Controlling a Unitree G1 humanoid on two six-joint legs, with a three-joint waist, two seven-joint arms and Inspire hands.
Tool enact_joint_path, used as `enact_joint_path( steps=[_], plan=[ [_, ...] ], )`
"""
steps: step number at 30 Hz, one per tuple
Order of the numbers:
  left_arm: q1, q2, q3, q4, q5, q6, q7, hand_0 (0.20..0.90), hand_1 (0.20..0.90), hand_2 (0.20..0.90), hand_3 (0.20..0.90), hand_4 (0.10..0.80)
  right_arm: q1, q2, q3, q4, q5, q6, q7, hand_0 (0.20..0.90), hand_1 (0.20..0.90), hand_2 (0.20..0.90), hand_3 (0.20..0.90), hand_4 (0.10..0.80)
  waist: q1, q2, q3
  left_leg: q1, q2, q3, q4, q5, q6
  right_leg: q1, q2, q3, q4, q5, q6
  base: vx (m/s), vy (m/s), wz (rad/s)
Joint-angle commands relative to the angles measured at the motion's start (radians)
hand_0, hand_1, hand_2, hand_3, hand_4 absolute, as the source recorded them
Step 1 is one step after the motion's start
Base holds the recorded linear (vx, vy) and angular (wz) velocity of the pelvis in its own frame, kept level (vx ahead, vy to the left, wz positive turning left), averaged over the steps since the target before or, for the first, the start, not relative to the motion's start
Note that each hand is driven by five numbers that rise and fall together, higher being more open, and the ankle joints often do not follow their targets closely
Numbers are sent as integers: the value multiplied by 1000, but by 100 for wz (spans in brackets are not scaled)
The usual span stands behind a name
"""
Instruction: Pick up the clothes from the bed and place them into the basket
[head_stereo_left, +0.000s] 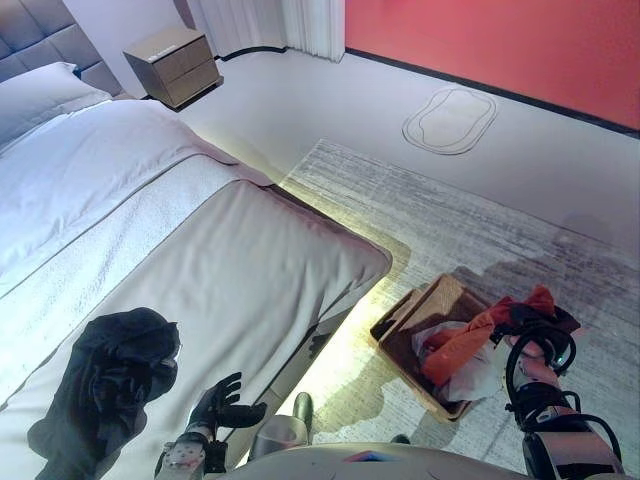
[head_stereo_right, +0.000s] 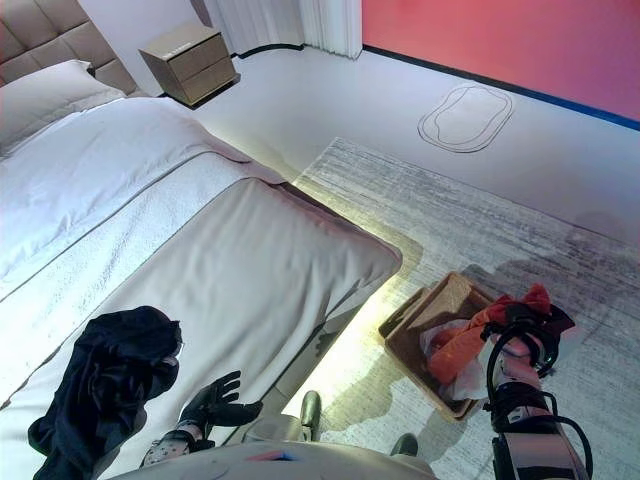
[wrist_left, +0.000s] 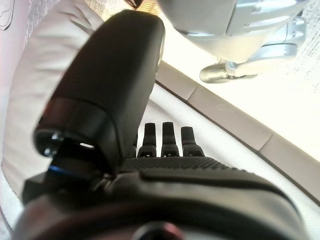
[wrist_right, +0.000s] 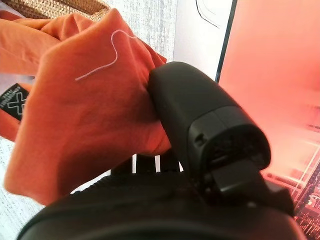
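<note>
A dark heap of clothes (head_stereo_left: 108, 385) lies on the near part of the bed (head_stereo_left: 230, 270). My left hand (head_stereo_left: 222, 402) hovers just right of the heap by the bed's edge, its fingers (wrist_left: 164, 136) straight and holding nothing. The brown wicker basket (head_stereo_left: 438, 300) stands on the rug beside the bed with a white garment (head_stereo_left: 472, 378) in it. My right hand (head_stereo_left: 537, 327) is above the basket's far side, shut on an orange garment (wrist_right: 90, 105) that drapes down into the basket (head_stereo_right: 442, 300).
A pillow (head_stereo_left: 40, 95) and white duvet cover the bed's head end. A nightstand (head_stereo_left: 175, 65) stands by the far wall near a curtain (head_stereo_left: 300, 22). The grey rug (head_stereo_left: 480, 215) spreads beyond the basket, with an oval floor mark (head_stereo_left: 450, 120) before the red wall.
</note>
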Motion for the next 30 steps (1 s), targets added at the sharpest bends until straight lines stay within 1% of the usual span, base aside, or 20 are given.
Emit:
enact_joint_path(
  steps=[1, 4, 9, 12, 18, 19, 20, 23, 26, 30],
  plan=[
    [-59, 61, -68, 8, 12, -48, -4, 900, 900, 900, 900, 800, -135, -150, -6, -31, -68, -62, 9, 300, 300, 300, 200, 100, 32, -42, -8, -95, -11, -26, 35, -17, -30, 44, -43, -47, 29, -27, 30, 9, -17, 3],
    [-53, 65, -65, 9, 10, -51, -10, 900, 900, 900, 900, 800, -153, -165, 6, -43, -67, -80, 52, 300, 300, 300, 200, 100, 33, -39, -3, -98, -11, -29, 36, -15, -33, 41, -42, -49, 29, -28, 29, 23, -6, 4],
    [-45, 68, -56, 10, 3, -57, -17, 900, 900, 900, 900, 800, -175, -176, 26, -77, -80, -70, 86, 300, 300, 300, 200, 100, 35, -39, 2, -100, -10, -31, 40, -15, -36, 42, -41, -49, 30, -32, 25, 46, 7, 1],
    [-42, 70, -55, 4, 1, -59, -21, 900, 900, 900, 900, 800, -198, -183, 35, -84, -78, -58, 86, 300, 300, 300, 200, 100, 40, -36, 5, -106, -10, -36, 43, -14, -37, 39, -41, -52, 34, -36, 23, 14, 1, 1],
    [-35, 73, -57, 7, -4, -66, -32, 900, 900, 900, 900, 800, -220, -196, 30, -55, -74, -63, 80, 300, 300, 300, 200, 100, 50, -34, 9, -107, -11, -44, 46, -16, -38, 40, -42, -62, 45, -45, 20, 12, -1, 2],
    [-34, 72, -57, 8, -1, -66, -35, 900, 900, 900, 900, 800, -220, -197, 28, -49, -73, -66, 90, 465, 465, 465, 392, 292, 51, -34, 8, -106, -10, -44, 46, -16, -38, 41, -42, -63, 46, -46, 20, 41, -2, 13],
    [-32, 70, -59, 7, -1, -65, -34, 900, 900, 900, 900, 800, -220, -198, 27, -43, -74, -66, 97, 900, 900, 900, 900, 800, 51, -33, 8, -104, -11, -46, 45, -16, -38, 43, -42, -64, 47, -48, 19, 40, 4, 11],
    [-28, 70, -59, 8, 0, -65, -36, 900, 900, 900, 900, 800, -221, -196, 30, -50, -67, -56, 75, 900, 900, 900, 900, 800, 53, -32, 8, -102, -12, -47, 47, -17, -38, 46, -41, -66, 49, -51, 17, 23, 2, 3],
    [-32, 72, -67, 16, 12, -67, -13, 900, 900, 900, 900, 800, -221, -195, 30, -40, -64, -60, 85, 900, 900, 900, 900, 800, 51, -31, 9, -100, -13, -48, 47, -18, -38, 47, -42, -66, 51, -53, 17, 26, -1, 4],
    [-32, 77, -65, 5, 9, -65, -15, 900, 900, 900, 900, 800, -222, -189, 36, -58, -66, -52, 79, 900, 900, 900, 900, 800, 49, -28, 10, -99, -14, -48, 45, -17, -38, 45, -43, -66, 53, -53, 17, 0, 0, 0]
  ],
)
